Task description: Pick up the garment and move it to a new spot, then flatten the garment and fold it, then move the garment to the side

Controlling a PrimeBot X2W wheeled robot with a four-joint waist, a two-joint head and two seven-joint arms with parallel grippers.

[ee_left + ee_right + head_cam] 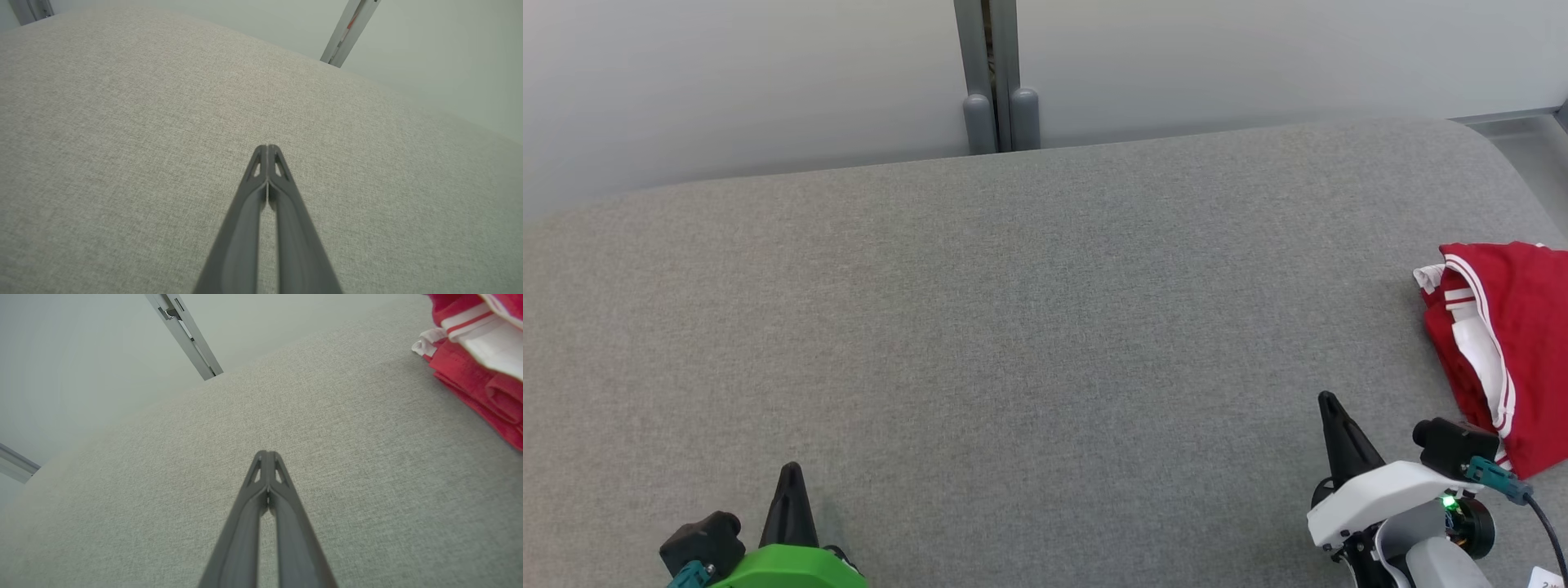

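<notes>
Left jaws: pressed shut tip to tip, nothing held; seen low at the left of the head view, over bare tabletop (1013,327), well apart from the garment (1515,343).
Left-side risk: a long reach across would be needed from here, and the cloth could be dragged rather than lifted if it is caught by this arm alone.
Tabletop: grey woven cover, bare across the middle; it could be scraped or snagged if the shut tips are driven down onto it.
Right jaws: closed and empty, near the garment and to its left, not touching it as far as can be told.
Right-side risk: a grasp would fail and the cloth only be pushed aside if the jaws are not parted first.
Plug (1494,474): a teal fitting with a black cable on the right wrist, seen against the garment's lower edge; cloth could be hooked by it when the wrist is turned.
Garment (470,363): red with white stripes, bunched in layers at the far right of the tabletop (its right part is cut off by the head view's edge).
Garment risk: if only the top layer is pinched, the bundle could be pulled open unevenly, or slid off the right side.
</notes>
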